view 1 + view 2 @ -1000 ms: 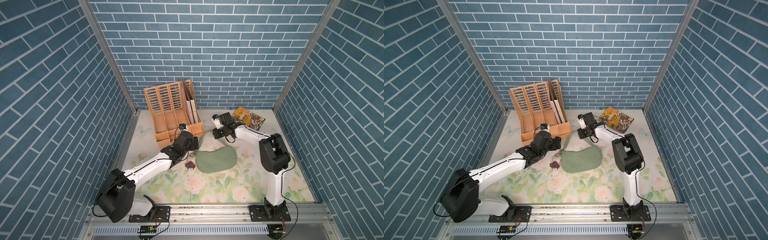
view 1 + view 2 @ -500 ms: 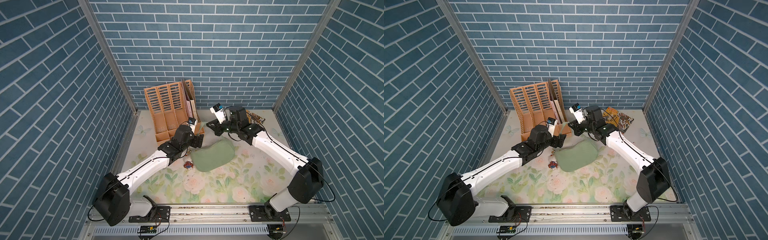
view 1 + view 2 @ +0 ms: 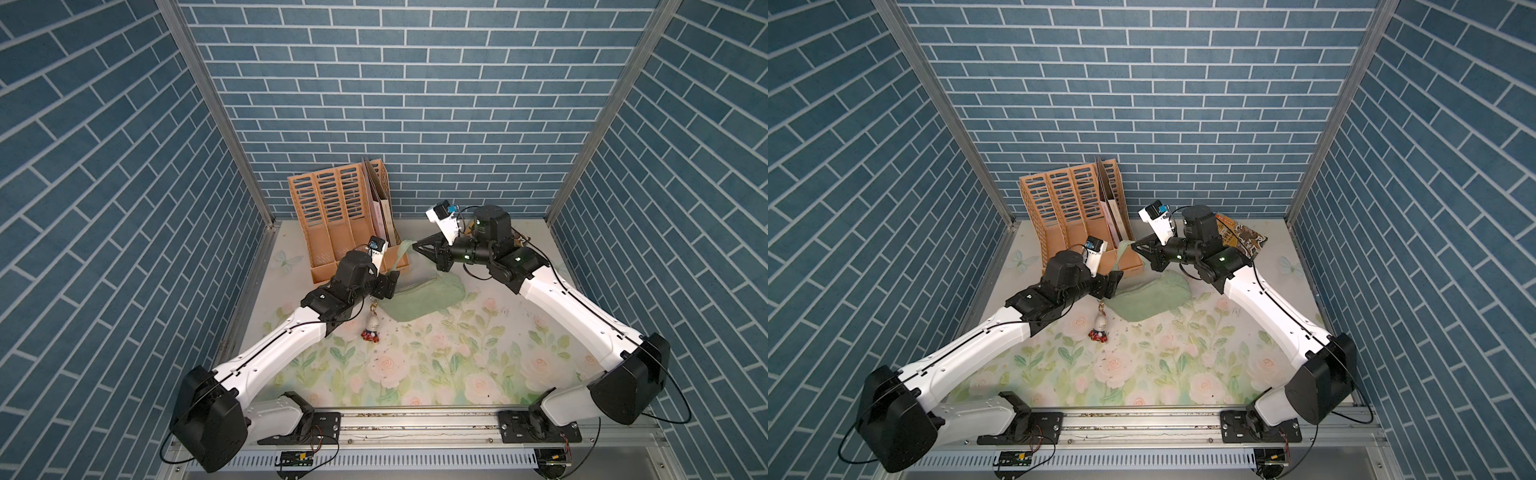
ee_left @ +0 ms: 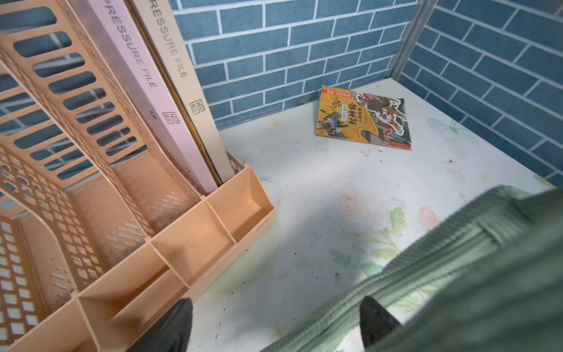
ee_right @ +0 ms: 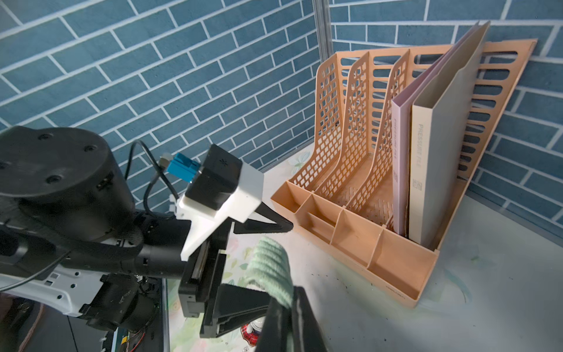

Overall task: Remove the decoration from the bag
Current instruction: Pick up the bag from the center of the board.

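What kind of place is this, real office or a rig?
Most likely a lab robot cell dressed as a desk, not a real office: printed brick wall panels on metal posts, two arms bolted to a rail at the front, and a file rack and booklet on a floral tabletop.

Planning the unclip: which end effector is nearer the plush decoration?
Left. The left end effector sits close beside the decoration; the right end effector grips the bag strap farther back.

Your right gripper pinches the thin green strap of the soft sage-green fabric bag; the small white plush charm sits near your left gripper.
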